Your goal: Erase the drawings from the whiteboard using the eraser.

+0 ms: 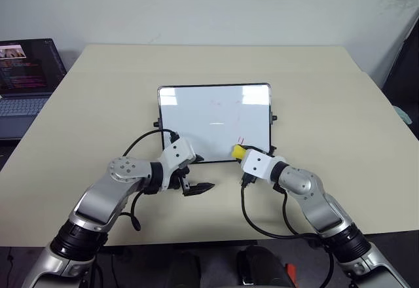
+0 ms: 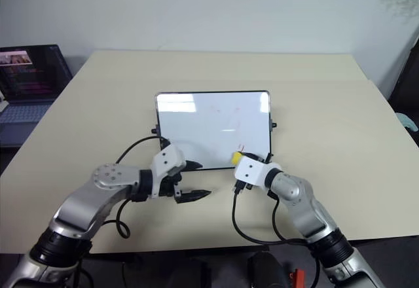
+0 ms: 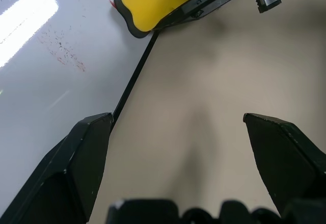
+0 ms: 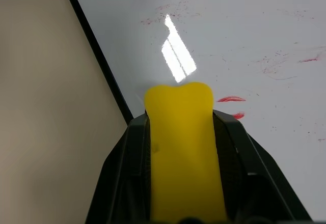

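The whiteboard [image 1: 209,121] stands in the middle of the tan table. My right gripper [image 2: 239,160] is shut on the yellow eraser [image 1: 239,151], whose front end rests at the board's lower right corner. Just past the eraser's tip are a couple of short red strokes of the drawings [image 4: 231,99], with faint red smears further across the white surface. My left gripper [image 1: 194,178] is open with nothing between its fingers. It hovers over the bare table by the board's lower edge, left of the eraser.
An open laptop [image 1: 26,85] sits off the table's far left corner. Black cables loop from both wrists over the near table [image 1: 340,105]. A dark object [image 1: 406,72] stands beyond the table's right edge.
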`<state>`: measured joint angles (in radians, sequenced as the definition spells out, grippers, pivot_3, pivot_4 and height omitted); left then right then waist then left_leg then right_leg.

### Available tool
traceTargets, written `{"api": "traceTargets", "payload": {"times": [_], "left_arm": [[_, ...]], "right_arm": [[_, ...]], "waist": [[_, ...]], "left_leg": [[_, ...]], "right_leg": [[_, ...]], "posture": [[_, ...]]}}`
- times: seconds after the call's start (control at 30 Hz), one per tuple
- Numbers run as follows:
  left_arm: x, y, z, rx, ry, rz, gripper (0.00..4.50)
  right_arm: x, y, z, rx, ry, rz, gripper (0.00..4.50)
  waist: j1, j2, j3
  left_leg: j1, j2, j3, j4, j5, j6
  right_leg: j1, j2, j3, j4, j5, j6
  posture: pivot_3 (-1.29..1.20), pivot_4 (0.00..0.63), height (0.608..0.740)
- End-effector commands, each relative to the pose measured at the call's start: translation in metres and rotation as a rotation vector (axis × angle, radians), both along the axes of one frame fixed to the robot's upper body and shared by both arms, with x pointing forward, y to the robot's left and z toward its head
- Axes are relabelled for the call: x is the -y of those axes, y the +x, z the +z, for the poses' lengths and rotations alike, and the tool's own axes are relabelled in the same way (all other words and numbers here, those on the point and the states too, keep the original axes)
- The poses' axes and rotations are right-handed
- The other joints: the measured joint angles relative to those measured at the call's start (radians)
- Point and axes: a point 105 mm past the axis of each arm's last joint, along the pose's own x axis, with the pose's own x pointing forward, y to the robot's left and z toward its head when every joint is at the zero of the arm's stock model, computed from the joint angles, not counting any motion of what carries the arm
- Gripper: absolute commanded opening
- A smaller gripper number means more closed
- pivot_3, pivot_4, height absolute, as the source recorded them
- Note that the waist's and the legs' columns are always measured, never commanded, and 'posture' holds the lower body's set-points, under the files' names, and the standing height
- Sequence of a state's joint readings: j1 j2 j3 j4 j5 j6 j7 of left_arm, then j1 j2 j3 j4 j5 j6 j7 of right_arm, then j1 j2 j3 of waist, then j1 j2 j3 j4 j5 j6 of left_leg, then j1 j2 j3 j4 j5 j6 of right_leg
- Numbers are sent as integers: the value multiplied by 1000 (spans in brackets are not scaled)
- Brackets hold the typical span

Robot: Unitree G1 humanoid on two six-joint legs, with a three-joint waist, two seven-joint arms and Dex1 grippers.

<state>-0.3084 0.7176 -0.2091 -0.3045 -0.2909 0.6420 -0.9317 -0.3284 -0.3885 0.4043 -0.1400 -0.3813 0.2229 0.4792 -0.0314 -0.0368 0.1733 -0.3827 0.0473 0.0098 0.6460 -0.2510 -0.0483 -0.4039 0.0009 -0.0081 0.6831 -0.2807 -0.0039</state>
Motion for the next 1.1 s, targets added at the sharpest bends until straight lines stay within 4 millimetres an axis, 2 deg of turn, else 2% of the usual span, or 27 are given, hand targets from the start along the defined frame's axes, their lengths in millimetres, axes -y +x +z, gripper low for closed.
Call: {"api": "traceTargets", "payload": {"times": [0.03,0.13,0.2,0.43,0.57,0.63,0.77,0.87,0.97,1.1], "left_arm": [[3,-5,5,19,-4,-29,4500],[2,-5,3,14,3,-28,4500],[2,-6,3,13,2,-28,4500],[3,-9,3,8,1,-31,4500],[3,-10,3,4,0,-34,4500],[3,-10,3,4,0,-35,4500],[4,-11,3,0,-2,-38,4500],[5,-11,3,-1,-3,-39,4500],[6,-11,3,-2,-6,-39,4500],[6,-11,3,-5,-8,-37,4500]], "right_arm": [[32,24,18,100,-5,-181,1326],[39,30,28,144,13,-222,1326],[38,29,26,133,11,-217,1326],[15,7,-5,-15,-45,-69,1326],[19,-2,-21,-91,-109,-40,1326],[23,0,-20,-78,-116,-59,1326],[38,21,10,83,-86,-186,1326],[41,25,19,131,-76,-211,1326],[39,23,17,122,-85,-188,1325],[26,9,0,41,-121,-89,1325]], "waist": [[1,0,0],[3,0,0],[3,0,0],[1,0,0],[0,0,0],[1,0,0],[2,0,0],[3,-1,0],[3,-1,0],[2,-1,0]], "left_leg": [[0,0,0,0,0,0],[0,0,0,0,0,0],[0,0,0,0,0,0],[0,0,0,0,0,0],[0,0,0,0,0,0],[0,0,0,0,0,0],[0,0,0,0,0,1],[0,0,0,0,1,1],[0,0,0,0,1,1],[0,0,0,0,1,1]], "right_leg": [[0,0,0,0,0,0],[0,0,0,0,0,0],[0,0,0,0,0,0],[0,0,0,-1,0,0],[0,0,0,0,0,0],[0,0,0,0,0,0],[0,0,0,0,0,0],[0,0,0,0,1,0],[0,0,0,0,1,0],[0,0,0,-1,1,0]], "posture": [[0,150,740],[0,150,740],[0,150,740],[0,150,740],[0,150,740],[0,150,740],[0,150,740],[0,150,740],[0,150,740],[0,150,740]]}}
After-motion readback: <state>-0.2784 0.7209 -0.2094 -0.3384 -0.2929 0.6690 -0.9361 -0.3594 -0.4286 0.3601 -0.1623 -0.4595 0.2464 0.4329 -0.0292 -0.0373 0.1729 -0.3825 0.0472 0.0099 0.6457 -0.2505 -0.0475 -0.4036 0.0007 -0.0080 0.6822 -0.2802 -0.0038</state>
